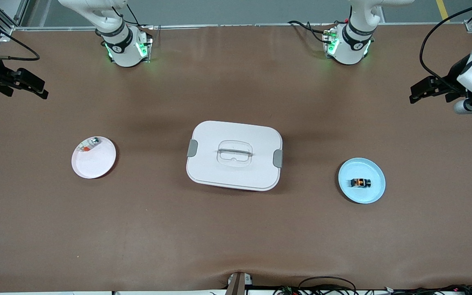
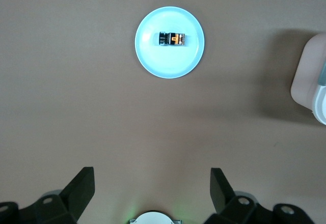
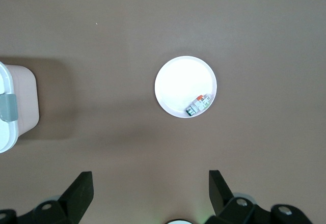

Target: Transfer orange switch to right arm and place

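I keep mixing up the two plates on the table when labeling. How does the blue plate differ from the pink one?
The blue plate lies toward the left arm's end of the table, the pink plate toward the right arm's end. The blue plate holds the orange switch near its middle; the pink plate holds a small red-white-silver piece at its rim. The blue plate sits slightly nearer the front camera. Both are round, shallow and similar in size, flanking the white lidded box.

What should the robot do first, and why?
Probably lower the left gripper, which hangs open, toward the orange switch. The switch lies untouched on the blue plate, at the left arm's end. The right gripper waits open.
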Robot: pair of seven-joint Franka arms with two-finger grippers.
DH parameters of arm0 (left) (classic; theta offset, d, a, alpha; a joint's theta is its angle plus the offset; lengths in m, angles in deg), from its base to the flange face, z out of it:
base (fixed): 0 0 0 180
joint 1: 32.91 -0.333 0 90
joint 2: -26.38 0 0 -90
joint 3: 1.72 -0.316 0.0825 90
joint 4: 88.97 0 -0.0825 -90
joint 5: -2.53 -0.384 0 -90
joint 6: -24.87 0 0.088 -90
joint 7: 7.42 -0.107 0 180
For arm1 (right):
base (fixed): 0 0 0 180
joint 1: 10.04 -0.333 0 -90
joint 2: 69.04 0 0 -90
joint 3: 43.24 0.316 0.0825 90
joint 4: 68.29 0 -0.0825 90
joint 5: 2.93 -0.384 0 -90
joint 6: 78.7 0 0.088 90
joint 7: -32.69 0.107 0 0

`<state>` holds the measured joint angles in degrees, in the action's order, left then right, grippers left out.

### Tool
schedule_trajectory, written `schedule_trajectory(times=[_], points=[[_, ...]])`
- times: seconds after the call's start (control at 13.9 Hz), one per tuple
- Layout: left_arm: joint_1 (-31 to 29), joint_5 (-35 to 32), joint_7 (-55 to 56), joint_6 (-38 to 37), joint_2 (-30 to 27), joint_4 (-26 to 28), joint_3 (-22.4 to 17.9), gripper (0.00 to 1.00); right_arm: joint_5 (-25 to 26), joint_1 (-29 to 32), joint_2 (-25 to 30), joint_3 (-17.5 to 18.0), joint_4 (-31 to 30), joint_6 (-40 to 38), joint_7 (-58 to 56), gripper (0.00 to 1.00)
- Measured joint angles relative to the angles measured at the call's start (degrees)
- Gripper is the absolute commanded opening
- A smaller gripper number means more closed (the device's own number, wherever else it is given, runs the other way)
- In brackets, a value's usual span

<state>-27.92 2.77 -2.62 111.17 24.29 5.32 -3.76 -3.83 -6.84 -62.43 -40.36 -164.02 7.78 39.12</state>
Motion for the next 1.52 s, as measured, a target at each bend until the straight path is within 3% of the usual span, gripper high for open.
schedule_trajectory(times=[0.43, 0.94, 1.52], points=[[-0.14, 0.0, 1.15, 1.13, 9.16, -5.26, 0.01, 1.0, -0.07, -0.07, -0.02, 0.05, 0.0, -0.07, 3.41, 1.0], [-1.11, 0.0, 1.36, 10.6, 18.4, -6.13, 0.0, 1.0, -0.48, -1.75, -0.02, 0.27, 0.04, 0.89, 3.39, 1.0], [-1.28, 0.0, -5.26, 27.75, 24.08, 2.52, 0.11, 1.0, -0.65, -2.58, 0.68, 0.25, 0.6, 0.25, 3.52, 1.0]])
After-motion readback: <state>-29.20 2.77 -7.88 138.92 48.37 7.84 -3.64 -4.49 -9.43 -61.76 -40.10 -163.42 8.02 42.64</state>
